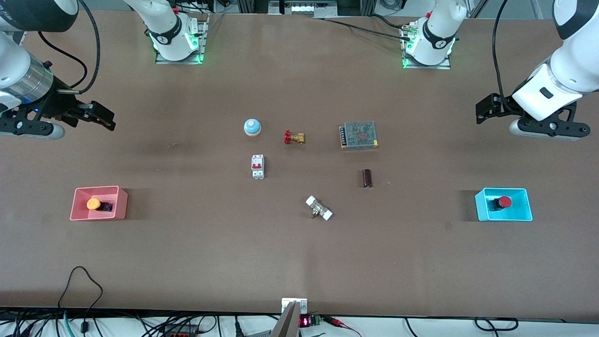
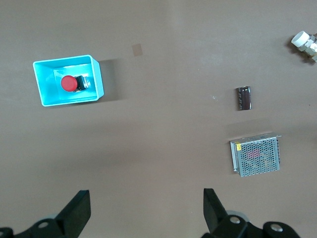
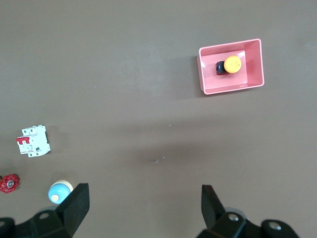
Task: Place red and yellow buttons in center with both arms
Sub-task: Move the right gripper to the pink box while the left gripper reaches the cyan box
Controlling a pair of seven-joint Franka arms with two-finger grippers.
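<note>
The yellow button (image 1: pixel 93 204) lies in the pink tray (image 1: pixel 98 189) toward the right arm's end of the table. The red button (image 1: pixel 504 201) lies in the cyan tray (image 1: pixel 528 208) toward the left arm's end. My right gripper (image 1: pixel 108 120) is open and empty, up in the air over bare table beside the pink tray. My left gripper (image 1: pixel 482 111) is open and empty, up over bare table beside the cyan tray. The left wrist view shows the red button (image 2: pixel 68 83) in its tray (image 2: pixel 97 74), apart from the open gripper (image 2: pixel 147 208). The right wrist view shows the yellow button (image 3: pixel 232 64) in its tray (image 3: pixel 230 89), apart from the open gripper (image 3: pixel 145 206).
Around the table's middle lie a blue-domed bell (image 1: pixel 252 127), a brass valve with a red handle (image 1: pixel 294 137), a white circuit breaker (image 1: pixel 258 166), a mesh-covered power supply (image 1: pixel 359 135), a small dark cylinder (image 1: pixel 367 178) and a white-capped fitting (image 1: pixel 319 208).
</note>
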